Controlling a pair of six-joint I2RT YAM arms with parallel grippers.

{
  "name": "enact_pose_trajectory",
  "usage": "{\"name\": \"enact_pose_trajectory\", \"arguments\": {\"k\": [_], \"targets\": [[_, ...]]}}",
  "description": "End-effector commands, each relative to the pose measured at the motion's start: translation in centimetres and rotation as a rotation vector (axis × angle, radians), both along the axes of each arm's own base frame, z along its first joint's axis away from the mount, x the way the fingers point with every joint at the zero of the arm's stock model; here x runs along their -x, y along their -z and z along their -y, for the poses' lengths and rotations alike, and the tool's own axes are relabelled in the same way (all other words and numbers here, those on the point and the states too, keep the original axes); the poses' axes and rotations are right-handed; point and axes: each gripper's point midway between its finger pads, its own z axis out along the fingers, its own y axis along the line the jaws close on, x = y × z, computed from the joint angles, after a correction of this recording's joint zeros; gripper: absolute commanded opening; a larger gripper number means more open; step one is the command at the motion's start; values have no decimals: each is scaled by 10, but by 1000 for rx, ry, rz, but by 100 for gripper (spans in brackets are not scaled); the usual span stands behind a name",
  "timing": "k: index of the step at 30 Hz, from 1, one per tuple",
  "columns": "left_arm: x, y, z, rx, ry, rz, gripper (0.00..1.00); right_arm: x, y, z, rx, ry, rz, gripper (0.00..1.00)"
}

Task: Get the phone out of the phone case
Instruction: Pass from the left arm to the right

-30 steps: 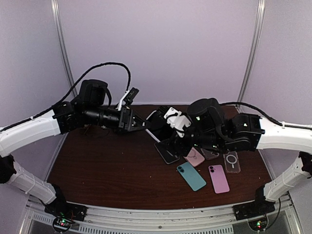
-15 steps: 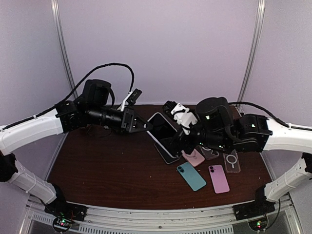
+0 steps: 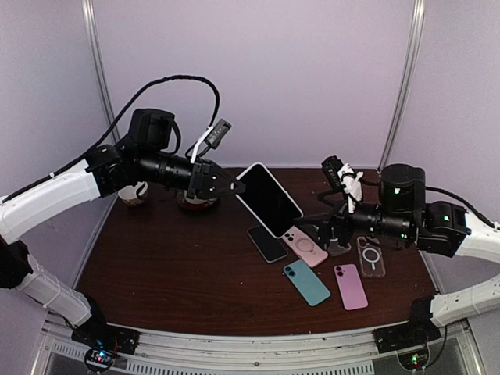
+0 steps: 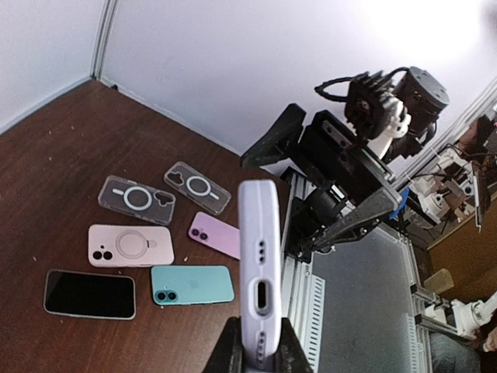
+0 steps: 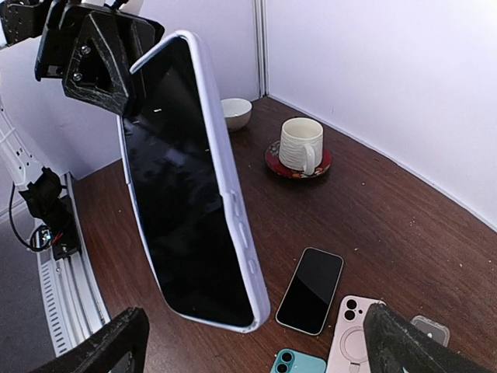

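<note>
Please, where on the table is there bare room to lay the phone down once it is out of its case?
Free: the wide bare table left of the black phone and teal phone, in front of the cup. Crowded: the right side, where pink case, pink phone and clear cases lie close together.

Left pincer [image 4: 258, 351] pinches the cased phone [image 4: 258, 256], held edge-on.

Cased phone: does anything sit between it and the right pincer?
Nothing visible. The left pincer holds the cased phone by one end, raised off the table; the right pincer is open and apart from it, with only air between them.
</note>
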Motion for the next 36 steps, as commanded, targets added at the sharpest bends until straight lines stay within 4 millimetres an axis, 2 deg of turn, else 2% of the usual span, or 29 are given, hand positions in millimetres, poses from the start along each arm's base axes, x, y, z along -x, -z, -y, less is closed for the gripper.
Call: {"name": "enact_pose_trajectory", "arguments": {"k": [1,7,11,15,20,25,30,36], "targets": [[9,-61,-1,143,143,338,0,11,-16,2,-131,-73,-14,100],[12,-75,-5,154,209,514,0,26,-25,6,-200,-154,94,100],[29,-70,-7,179,351,625,0,30,-30,12,-214,-165,182,99],[31,-67,-9,202,347,712,0,35,-34,4,-186,-226,240,94],[31,-58,-10,190,371,758,0,43,-39,-12,-188,-325,274,78],[36,-53,-10,215,397,760,0,42,-43,-26,-176,-366,293,61],[37,-45,-10,214,400,765,0,40,-39,-37,-136,-395,288,42],[38,-38,-11,218,403,769,0,39,-28,-46,-88,-426,264,35]]}}
